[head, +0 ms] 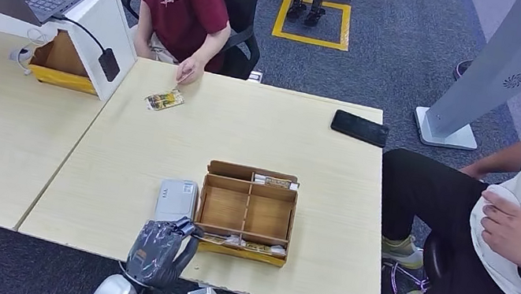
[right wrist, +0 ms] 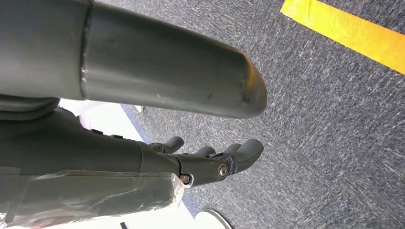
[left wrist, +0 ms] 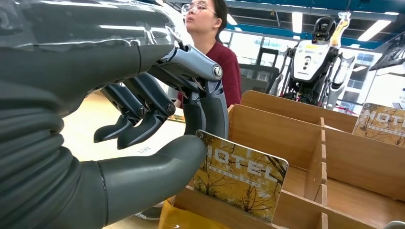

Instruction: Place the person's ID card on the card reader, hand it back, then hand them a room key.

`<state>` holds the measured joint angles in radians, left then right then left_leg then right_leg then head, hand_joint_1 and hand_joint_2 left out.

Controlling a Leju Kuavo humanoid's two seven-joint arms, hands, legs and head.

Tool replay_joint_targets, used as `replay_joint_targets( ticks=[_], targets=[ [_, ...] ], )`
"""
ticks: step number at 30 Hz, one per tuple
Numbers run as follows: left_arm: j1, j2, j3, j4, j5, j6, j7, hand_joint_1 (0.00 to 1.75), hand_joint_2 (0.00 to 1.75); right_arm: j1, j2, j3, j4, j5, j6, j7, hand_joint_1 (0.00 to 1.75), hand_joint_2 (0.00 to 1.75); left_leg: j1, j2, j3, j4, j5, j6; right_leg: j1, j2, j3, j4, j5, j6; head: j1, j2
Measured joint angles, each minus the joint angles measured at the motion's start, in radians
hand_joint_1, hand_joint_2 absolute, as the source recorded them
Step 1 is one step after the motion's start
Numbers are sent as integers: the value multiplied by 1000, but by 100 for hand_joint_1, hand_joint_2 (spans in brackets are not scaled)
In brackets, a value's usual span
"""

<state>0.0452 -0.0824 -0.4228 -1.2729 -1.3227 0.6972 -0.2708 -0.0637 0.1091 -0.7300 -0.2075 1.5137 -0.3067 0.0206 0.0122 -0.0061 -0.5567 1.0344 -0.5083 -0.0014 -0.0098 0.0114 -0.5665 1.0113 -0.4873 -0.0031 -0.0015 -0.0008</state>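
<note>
Room-key fetching looks like the step in hand: the left robot hand (head: 159,246) hovers at the near-left corner of the wooden tray (head: 247,210), thumb and fingers closed on the corner of a hotel key card (left wrist: 241,174) at its front slot. The ID card (head: 164,101) lies well beyond the tray, by the person's fingers. Next, I judge, lift it out. The right robot hand (right wrist: 210,160) hangs loosely open, holding nothing.

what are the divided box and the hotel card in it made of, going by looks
The divided box looks like thin unfinished wood or plywood: pale brown, matt, with slotted partitions and raw cut edges in the left wrist view. The hotel card looks like printed plastic or coated card: thin, stiff, rounded corners, slight sheen over an autumn-tree print. Which of the two, I cannot tell.
</note>
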Motion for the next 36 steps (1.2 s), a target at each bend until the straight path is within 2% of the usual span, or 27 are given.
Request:
replay_joint_targets(
  ticks=[10, 14, 27, 36],
  targets=[
    [0, -4, 3, 6, 171, 0, -73, 175, 175, 0, 0, 0, 0, 0, -2, 0, 0, 0, 0, 0, 0, 0, 0, 0, 0, 0, 0, 0, 0, 0, 0, 0],
    [2, 6, -3, -35, 233, -2, -69, 175, 175, 0, 0, 0, 0, -1, -2, 0, 0, 0, 0, 0, 0, 0, 0, 0, 0, 0, 0, 0, 0, 0, 0, 0],
    [4, 28, -20, -93, 245, -3, -64, 175, 175, 0, 0, 0, 0, -1, -3, 0, 0, 0, 0, 0, 0, 0, 0, 0, 0, 0, 0, 0, 0, 0, 0, 0],
    [10, 55, -35, -179, 258, -11, -39, 175, 175, 1, 0, -1, 0, -3, -5, 2, 0, 0, 0, 0, 0, 0, 0, 0, 0, 0, 0, 0, 0, 0, 0, 0]
  ],
)
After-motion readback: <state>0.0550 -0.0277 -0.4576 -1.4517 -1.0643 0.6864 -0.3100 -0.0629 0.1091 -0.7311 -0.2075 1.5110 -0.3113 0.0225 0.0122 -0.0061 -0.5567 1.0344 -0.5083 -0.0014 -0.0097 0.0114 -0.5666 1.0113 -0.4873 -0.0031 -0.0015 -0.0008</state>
